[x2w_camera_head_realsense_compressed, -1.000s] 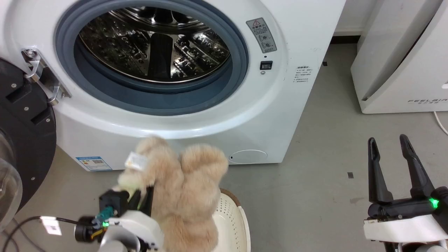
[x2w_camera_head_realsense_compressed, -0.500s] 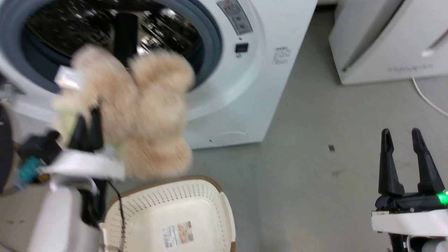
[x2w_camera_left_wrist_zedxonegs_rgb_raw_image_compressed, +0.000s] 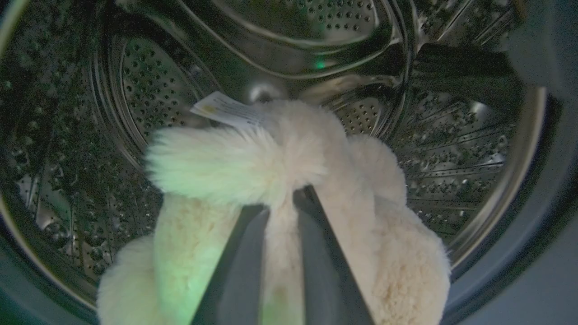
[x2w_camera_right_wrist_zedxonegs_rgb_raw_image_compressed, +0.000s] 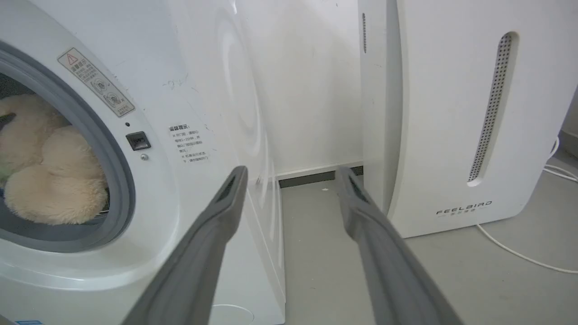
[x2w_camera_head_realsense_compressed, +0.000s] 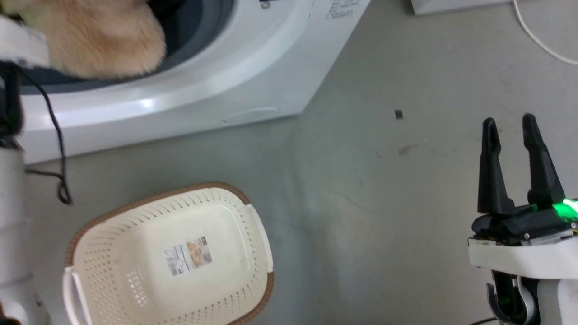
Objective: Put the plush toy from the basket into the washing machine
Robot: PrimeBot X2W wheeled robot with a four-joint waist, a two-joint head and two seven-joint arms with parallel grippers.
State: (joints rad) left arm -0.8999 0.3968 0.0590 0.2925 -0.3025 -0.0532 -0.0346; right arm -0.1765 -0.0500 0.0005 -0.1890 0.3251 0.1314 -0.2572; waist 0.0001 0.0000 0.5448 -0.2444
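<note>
One washing machine (x2w_camera_head_realsense_compressed: 180, 104) stood beside one white appliance (x2w_camera_right_wrist_zedxonegs_rgb_raw_image_compressed: 433, 113), and one basket (x2w_camera_head_realsense_compressed: 153, 196) sat on the floor (x2w_camera_head_realsense_compressed: 361, 203) in front of the machine. The single plush toy (x2w_camera_left_wrist_zedxonegs_rgb_raw_image_compressed: 280, 153) hung inside the machine's round opening, a fold of fur pinched between the fingers of the left gripper (x2w_camera_left_wrist_zedxonegs_rgb_raw_image_compressed: 286, 201), its bulk drooping around them. The right gripper (x2w_camera_head_realsense_compressed: 509, 121), second of two, hovered well apart, fingers spread.

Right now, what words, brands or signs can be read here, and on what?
"FEELBIRD": on the white appliance beside the washing machine.
Warning sticker by the door opening: a triangle sign; print too small to read.
Printed notice on the machine's front: too small.
Paper label in the basket: too small.
Tag on the plush toy: blurred.
</note>
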